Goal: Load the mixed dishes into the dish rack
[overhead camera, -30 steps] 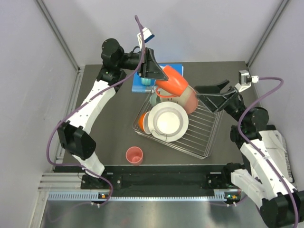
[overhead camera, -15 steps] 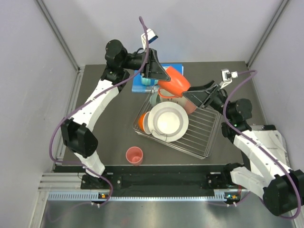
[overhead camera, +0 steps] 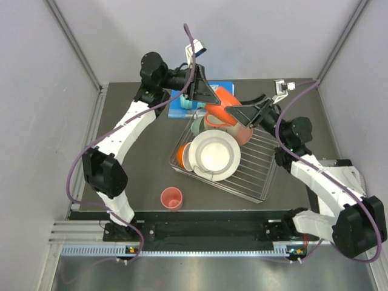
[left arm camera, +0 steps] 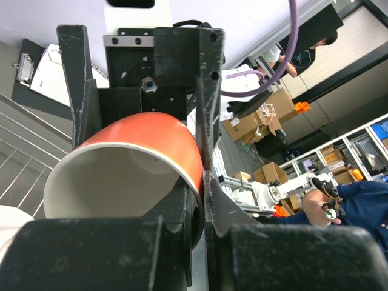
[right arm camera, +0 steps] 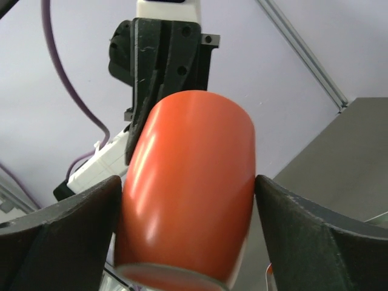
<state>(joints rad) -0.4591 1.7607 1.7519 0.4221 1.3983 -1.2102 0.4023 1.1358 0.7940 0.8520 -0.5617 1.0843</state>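
Moved: right gripper (overhead camera: 238, 114) swung in from 3 o'clock toward the cup | Left gripper (overhead camera: 211, 100): clamped on rim of glossy orange cup (overhead camera: 223, 107), tilted above 12 o'clock edge of clear-rimmed wire-grid dish rack (overhead camera: 262, 165) | Right: spread wide, fingers flanking cup, contact unclear | Coral pink cup (overhead camera: 171, 197): on table, 7 o'clock of rack

We see a glossy orange cup (right arm camera: 188, 188), rim toward our left gripper, between our right gripper's (right arm camera: 187, 182) wide-spread black fingers (right arm camera: 66, 230).
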